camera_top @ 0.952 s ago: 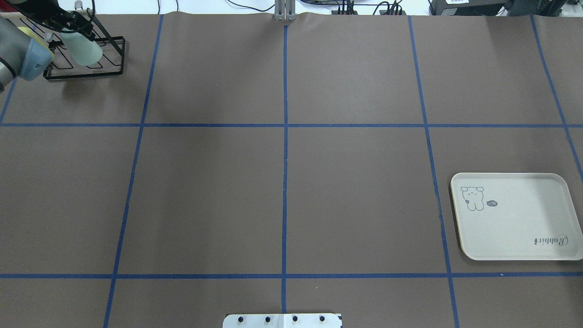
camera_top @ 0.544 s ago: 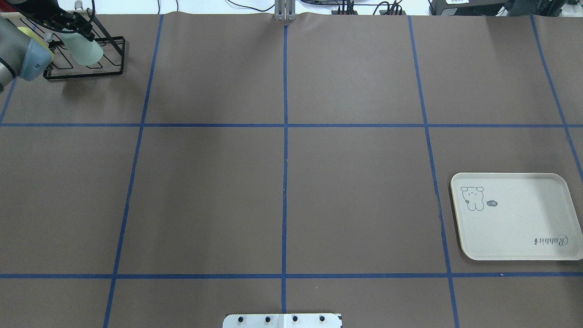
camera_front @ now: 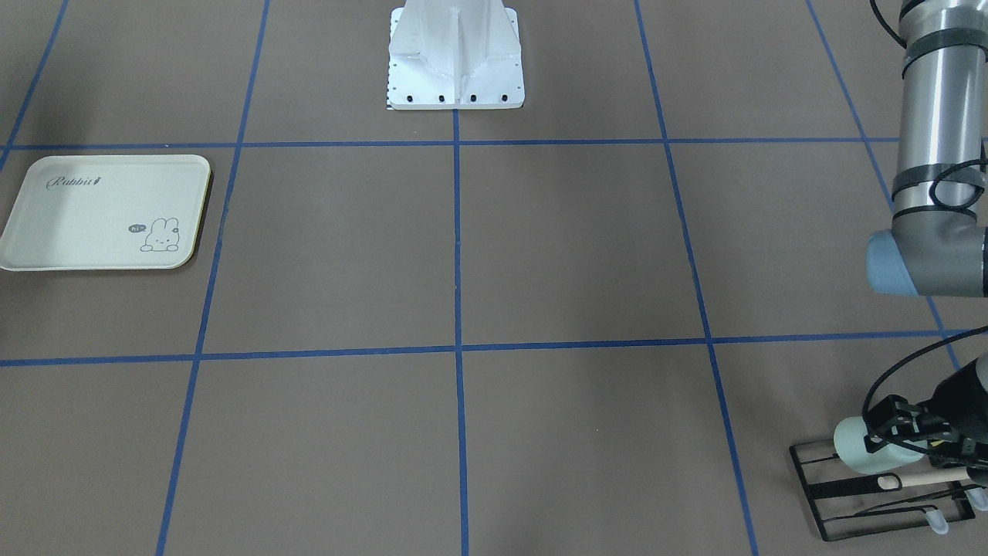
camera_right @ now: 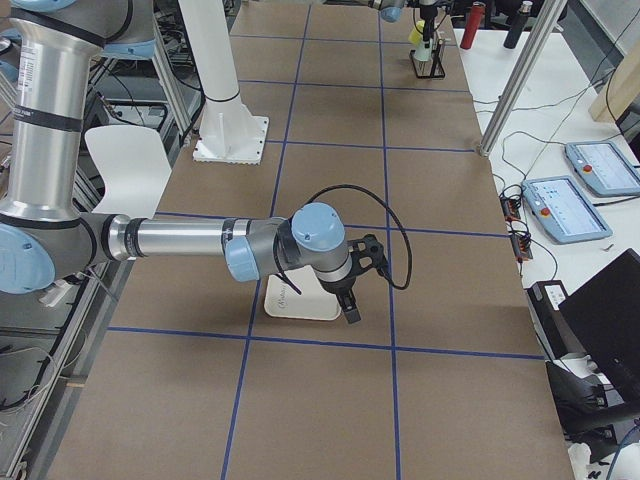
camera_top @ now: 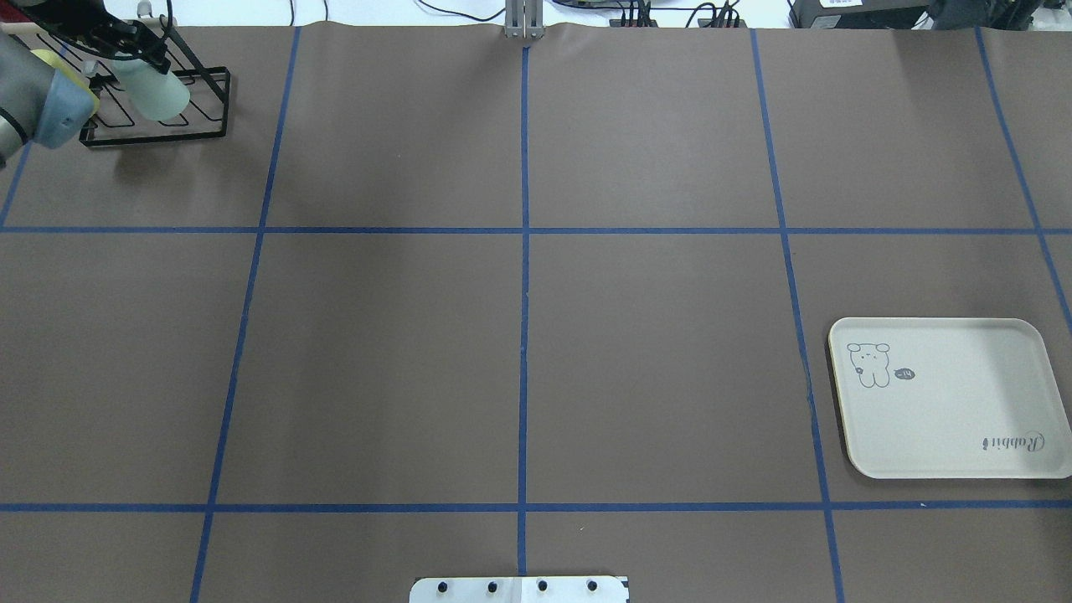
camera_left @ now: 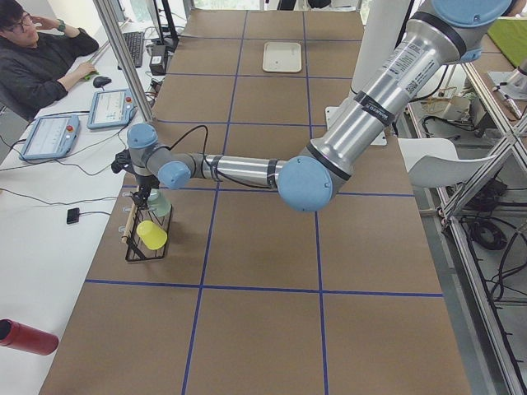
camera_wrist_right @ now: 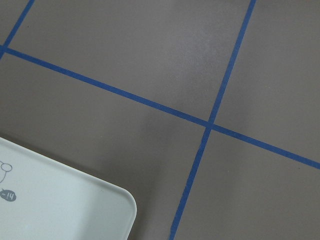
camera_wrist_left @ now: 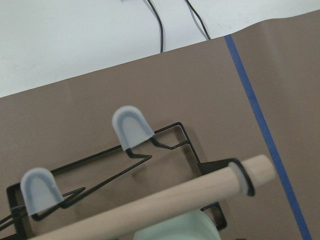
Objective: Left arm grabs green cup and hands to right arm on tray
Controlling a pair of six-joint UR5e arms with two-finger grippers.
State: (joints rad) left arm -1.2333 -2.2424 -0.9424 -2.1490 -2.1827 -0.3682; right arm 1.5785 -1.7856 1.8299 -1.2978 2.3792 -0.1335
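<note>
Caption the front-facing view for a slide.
Left gripper reaches open for the green cup at the black wire rack; tray lies across the table.

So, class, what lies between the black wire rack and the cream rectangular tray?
Only brown table covering crossed by blue tape lines lies between the black wire rack and the cream rectangular tray; the overhead view shows it.

The brown worktop (camera_top: 653,360), divided by blue tape lines (camera_top: 523,335), carries a cream tray (camera_top: 963,419) on the robot's right, a black wire rack (camera_top: 155,139) at its far left corner and a white base plate (camera_front: 455,62)
</note>
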